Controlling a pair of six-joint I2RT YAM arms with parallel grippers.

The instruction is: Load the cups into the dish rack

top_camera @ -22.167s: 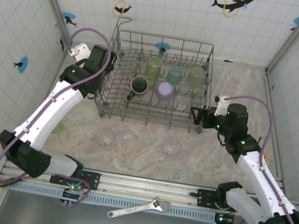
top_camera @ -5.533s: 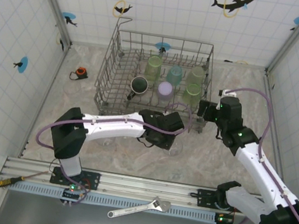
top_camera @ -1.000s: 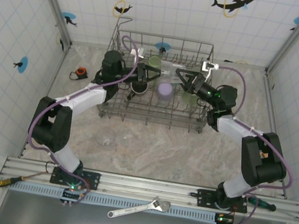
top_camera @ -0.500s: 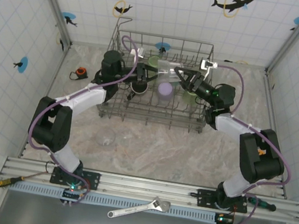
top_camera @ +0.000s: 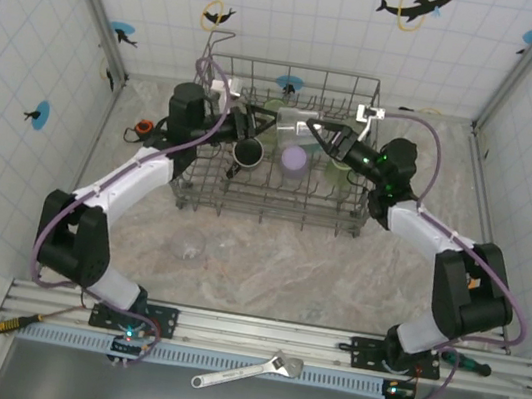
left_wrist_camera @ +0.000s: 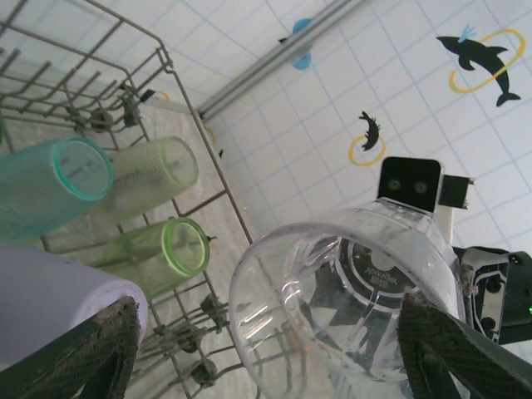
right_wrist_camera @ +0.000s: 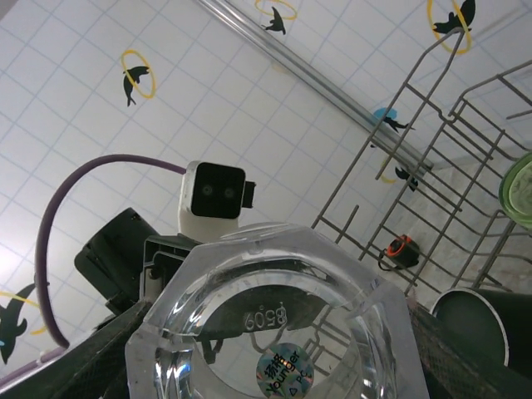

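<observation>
- Farthest left, the orange tape measure (top_camera: 142,127) lies on the bench (top_camera: 385,279), just outside the left wall of the dish rack (top_camera: 264,211).
- Next, the left arm rises from its base and leans in over that wall. The left gripper (top_camera: 246,121) stands wide, and one of its fingers (left_wrist_camera: 100,341) is well clear of the clear cup (top_camera: 296,120).
- That cup hangs sideways above the rack's back rows, mouth toward the left gripper, over the green cup (top_camera: 247,152) and the teal cup (top_camera: 295,157).
- The right gripper (top_camera: 319,132) clamps the cup's base end, with the right arm bent in over the rack's right rim.
- Open bench lies in front of the rack, where a spare clear cup (top_camera: 188,243) sits toward the left.
</observation>
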